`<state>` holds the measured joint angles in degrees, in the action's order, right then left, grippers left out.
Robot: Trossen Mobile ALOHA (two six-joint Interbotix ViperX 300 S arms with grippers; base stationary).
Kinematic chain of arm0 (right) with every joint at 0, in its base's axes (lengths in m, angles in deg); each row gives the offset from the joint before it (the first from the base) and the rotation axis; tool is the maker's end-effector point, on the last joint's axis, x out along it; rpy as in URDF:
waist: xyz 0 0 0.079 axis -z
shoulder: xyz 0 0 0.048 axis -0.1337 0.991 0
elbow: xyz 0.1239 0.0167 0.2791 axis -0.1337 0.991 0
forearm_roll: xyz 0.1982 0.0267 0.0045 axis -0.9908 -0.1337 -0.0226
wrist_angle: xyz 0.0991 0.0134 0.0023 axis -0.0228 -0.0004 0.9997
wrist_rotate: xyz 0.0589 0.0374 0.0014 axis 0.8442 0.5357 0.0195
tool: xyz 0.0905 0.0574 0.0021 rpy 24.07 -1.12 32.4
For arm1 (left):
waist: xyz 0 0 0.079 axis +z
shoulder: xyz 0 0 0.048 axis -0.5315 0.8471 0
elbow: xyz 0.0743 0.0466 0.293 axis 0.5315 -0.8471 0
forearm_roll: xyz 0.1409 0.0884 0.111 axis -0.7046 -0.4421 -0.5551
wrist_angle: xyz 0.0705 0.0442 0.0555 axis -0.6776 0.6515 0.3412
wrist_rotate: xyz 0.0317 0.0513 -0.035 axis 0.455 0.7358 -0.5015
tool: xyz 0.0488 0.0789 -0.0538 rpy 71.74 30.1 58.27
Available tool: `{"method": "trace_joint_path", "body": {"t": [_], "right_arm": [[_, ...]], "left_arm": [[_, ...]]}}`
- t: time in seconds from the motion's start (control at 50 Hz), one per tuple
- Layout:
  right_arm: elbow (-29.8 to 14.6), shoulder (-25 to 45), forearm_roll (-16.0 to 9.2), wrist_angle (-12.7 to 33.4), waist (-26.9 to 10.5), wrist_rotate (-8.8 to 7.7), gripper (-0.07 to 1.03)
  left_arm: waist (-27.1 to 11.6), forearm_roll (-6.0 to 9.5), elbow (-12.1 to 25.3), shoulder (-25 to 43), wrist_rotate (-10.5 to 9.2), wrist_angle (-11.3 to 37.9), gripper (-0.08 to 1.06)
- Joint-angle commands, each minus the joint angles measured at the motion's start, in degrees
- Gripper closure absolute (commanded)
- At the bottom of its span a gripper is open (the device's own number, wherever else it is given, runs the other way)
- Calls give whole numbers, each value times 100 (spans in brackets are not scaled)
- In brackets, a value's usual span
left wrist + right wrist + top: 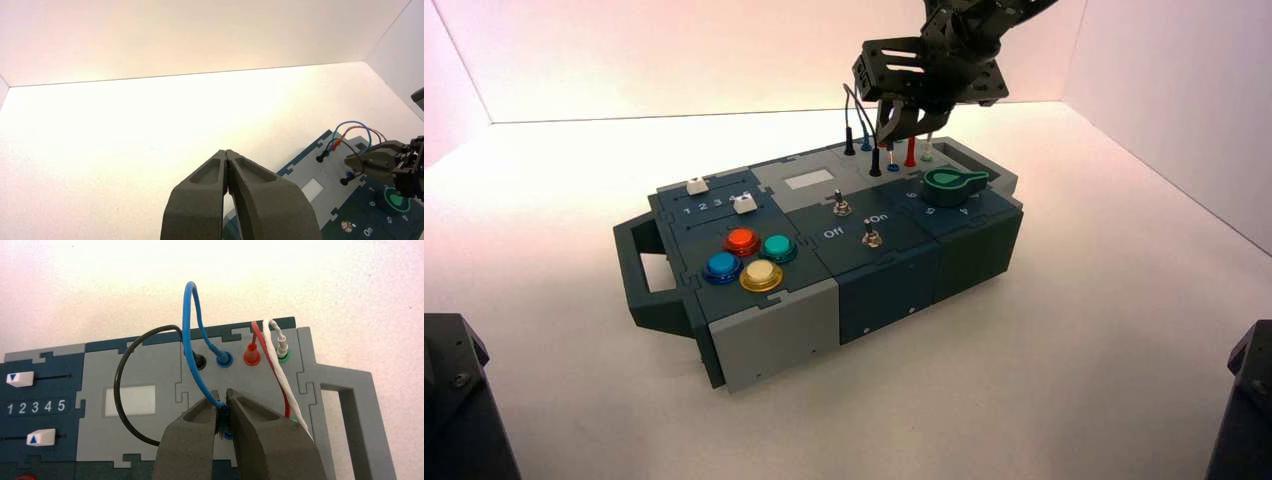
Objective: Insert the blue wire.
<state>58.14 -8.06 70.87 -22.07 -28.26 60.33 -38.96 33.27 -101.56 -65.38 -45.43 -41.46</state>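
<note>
Three walls (674, 55) | white surface (574, 400) | right pincer (223, 400): over box (779, 340), pinching blue wire (187, 330) | left (225, 157): closed

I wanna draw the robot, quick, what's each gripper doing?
Left gripper: closed, holding nothing, off to the box's left.
Right gripper: closed on the blue wire's plug, over the box.

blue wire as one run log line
right pincer: on blue wire's plug | place: above near blue socket | far plug: in blue socket
</note>
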Motion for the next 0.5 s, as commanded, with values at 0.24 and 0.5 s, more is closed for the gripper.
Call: {"method": "trace_joint_path", "body": {"t": [0.24,0.5], "right_arm": [[-158,26,202,-141,26,-9,98],[-185,26,334,-167,18,-9,98]], "left_arm": [[-26,0,62,35,9,-88,101],[-26,0,53,26,18,-105,101]]}}
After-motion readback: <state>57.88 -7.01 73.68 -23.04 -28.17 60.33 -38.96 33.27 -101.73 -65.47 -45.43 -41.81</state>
